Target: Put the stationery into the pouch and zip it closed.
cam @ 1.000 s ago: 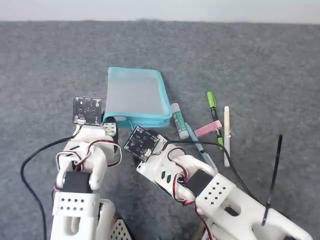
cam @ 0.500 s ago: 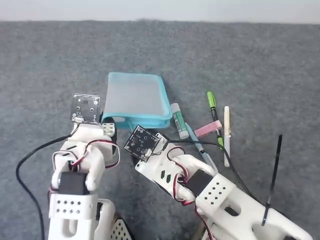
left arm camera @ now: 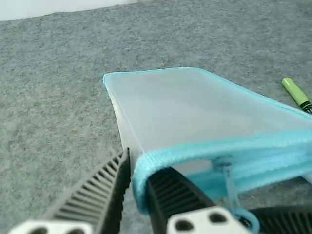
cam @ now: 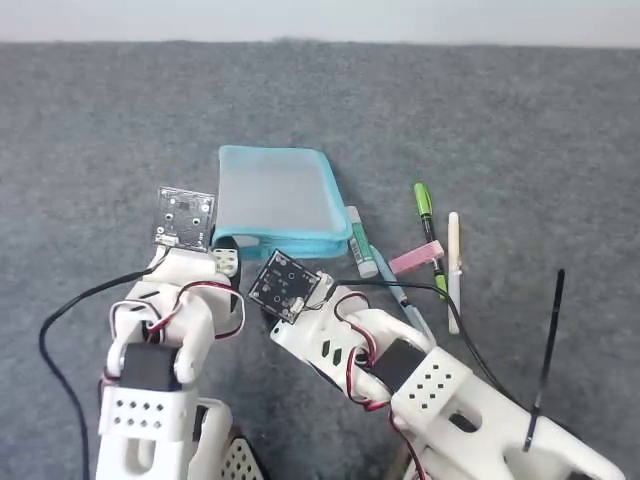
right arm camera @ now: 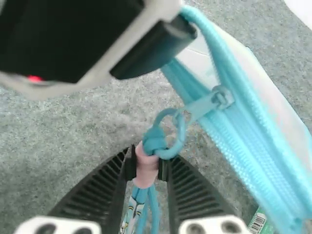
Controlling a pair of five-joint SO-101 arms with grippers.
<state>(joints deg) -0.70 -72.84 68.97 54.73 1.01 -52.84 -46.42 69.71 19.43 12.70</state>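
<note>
Plainly, little print can be made out; the glue stick (cam: 360, 243) wears a green label with a barcode strip, too small to read. Everything lies on a grey, felt-like surface (cam: 520, 120); a pale strip of wall (cam: 320, 18) runs along its far edge. The pouch (cam: 275, 195), translucent with teal trim, lies flat near the middle, its zip edge toward the arms. The left end effector (left arm camera: 134, 170) is closed on the pouch's near corner, the teal edge pinched between its ribbed jaws. The right end effector (right arm camera: 146, 168) is clamped on the zip pull (right arm camera: 163, 134), holding the pink bead below the teal ring; the slider (right arm camera: 218, 99) sits on the teal zip track. The glue stick lies just beside the pouch on the right arm's side; beyond it lie a blue pen (cam: 402, 295), a pink eraser (cam: 415, 261), a green marker (cam: 424, 208) and a white pen (cam: 454, 270).
</note>
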